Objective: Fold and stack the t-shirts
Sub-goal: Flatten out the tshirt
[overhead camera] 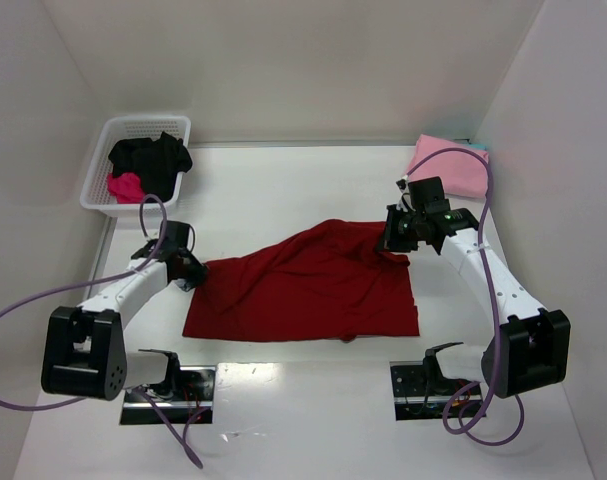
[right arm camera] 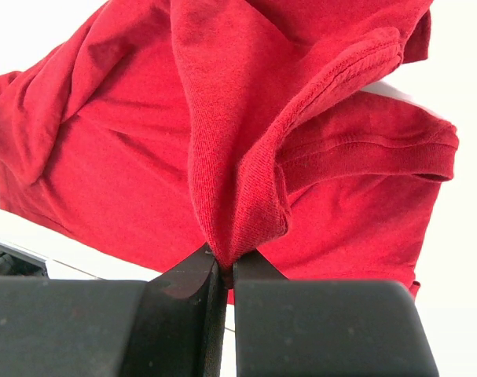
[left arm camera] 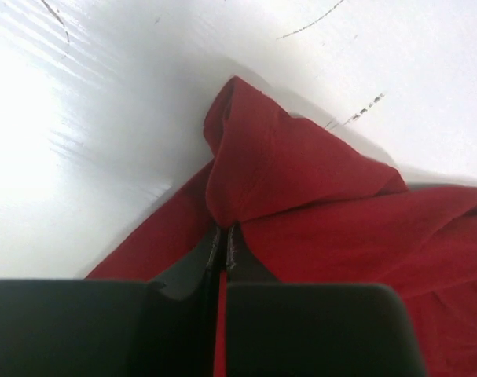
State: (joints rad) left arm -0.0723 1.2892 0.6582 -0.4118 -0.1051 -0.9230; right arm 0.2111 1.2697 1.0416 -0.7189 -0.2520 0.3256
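Where left claw [overhead camera: 192,272] and right claw [overhead camera: 393,241] each pinch it, dark red t-shirt [overhead camera: 303,288] bunched, elsewhere spread flat.

Bright, even light falls from above. The white table [overhead camera: 313,420] shines, with a glare patch just on the near side of the dark red t-shirt [overhead camera: 303,285]. Shadows beside the shirt are soft. In the left wrist view the table left of the shirt is washed out white, and the cloth looks fairly sharp.
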